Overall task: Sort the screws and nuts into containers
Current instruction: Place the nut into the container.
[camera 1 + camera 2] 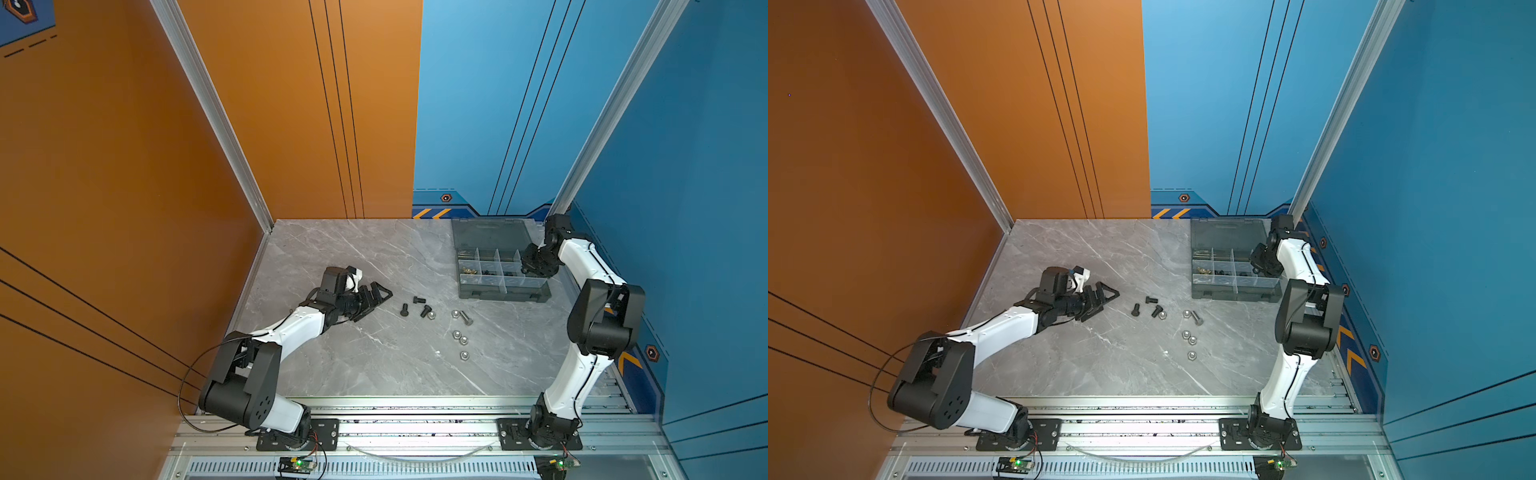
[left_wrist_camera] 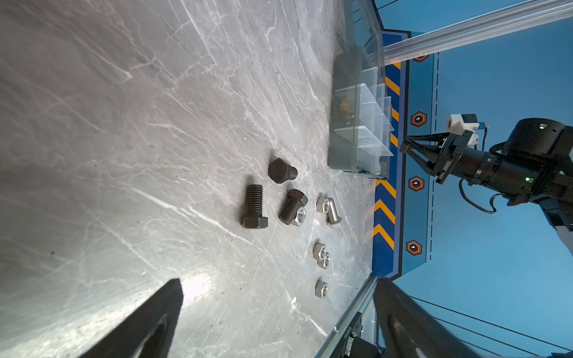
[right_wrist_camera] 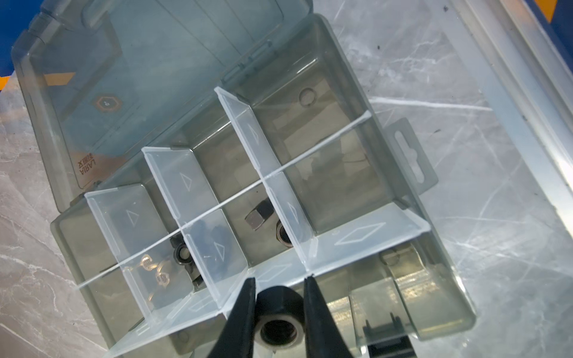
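Black nut (image 3: 279,310) pinched in right gripper (image 3: 279,280) above organizer box (image 3: 387,167), lid label (image 3: 87,167) reads LARIA; loose screws (image 1: 425,310) and silver nuts (image 1: 457,334) lie at box's 7 o'clock, left gripper (image 1: 374,302) wide open at their 9 o'clock.

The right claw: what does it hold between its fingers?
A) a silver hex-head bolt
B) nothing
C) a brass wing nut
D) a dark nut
D: in the right wrist view the right claw is shut on a dark nut with a round threaded hole, above the organizer box.
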Controlling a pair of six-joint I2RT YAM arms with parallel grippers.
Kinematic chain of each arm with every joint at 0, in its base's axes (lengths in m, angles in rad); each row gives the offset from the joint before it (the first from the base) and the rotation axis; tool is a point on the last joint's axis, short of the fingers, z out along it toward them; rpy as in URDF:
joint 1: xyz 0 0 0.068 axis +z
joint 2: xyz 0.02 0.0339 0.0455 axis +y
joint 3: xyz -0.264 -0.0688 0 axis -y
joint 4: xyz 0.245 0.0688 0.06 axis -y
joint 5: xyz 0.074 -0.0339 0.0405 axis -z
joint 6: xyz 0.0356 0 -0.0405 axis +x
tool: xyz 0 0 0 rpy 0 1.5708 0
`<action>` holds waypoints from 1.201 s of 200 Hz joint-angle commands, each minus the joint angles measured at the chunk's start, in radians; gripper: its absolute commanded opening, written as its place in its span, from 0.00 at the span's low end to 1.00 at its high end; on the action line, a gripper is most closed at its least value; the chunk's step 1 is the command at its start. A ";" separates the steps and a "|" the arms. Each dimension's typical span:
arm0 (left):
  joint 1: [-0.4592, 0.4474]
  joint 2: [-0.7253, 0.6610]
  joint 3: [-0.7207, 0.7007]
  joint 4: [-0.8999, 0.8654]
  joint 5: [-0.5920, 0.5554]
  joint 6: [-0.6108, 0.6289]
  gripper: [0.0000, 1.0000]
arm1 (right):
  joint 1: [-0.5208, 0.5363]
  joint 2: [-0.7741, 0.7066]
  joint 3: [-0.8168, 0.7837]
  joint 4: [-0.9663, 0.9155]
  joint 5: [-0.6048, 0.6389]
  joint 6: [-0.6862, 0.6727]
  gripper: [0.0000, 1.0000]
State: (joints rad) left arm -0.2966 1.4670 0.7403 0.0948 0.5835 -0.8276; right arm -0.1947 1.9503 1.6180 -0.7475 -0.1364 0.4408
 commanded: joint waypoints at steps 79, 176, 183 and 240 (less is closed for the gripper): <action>-0.001 -0.023 0.007 -0.021 -0.011 0.028 0.98 | 0.037 0.075 0.074 -0.018 0.006 -0.022 0.03; 0.009 -0.033 -0.002 -0.021 -0.007 0.031 0.98 | 0.054 0.153 0.153 -0.058 0.035 -0.035 0.27; 0.009 -0.033 -0.002 -0.021 -0.008 0.031 0.98 | 0.054 0.156 0.160 -0.064 0.034 -0.040 0.31; 0.008 -0.037 -0.008 -0.020 -0.011 0.031 0.98 | 0.050 0.131 0.172 -0.099 0.045 -0.061 0.43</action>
State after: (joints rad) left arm -0.2947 1.4536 0.7403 0.0856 0.5835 -0.8272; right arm -0.1471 2.1040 1.7660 -0.7952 -0.1177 0.3996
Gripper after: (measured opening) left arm 0.978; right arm 0.425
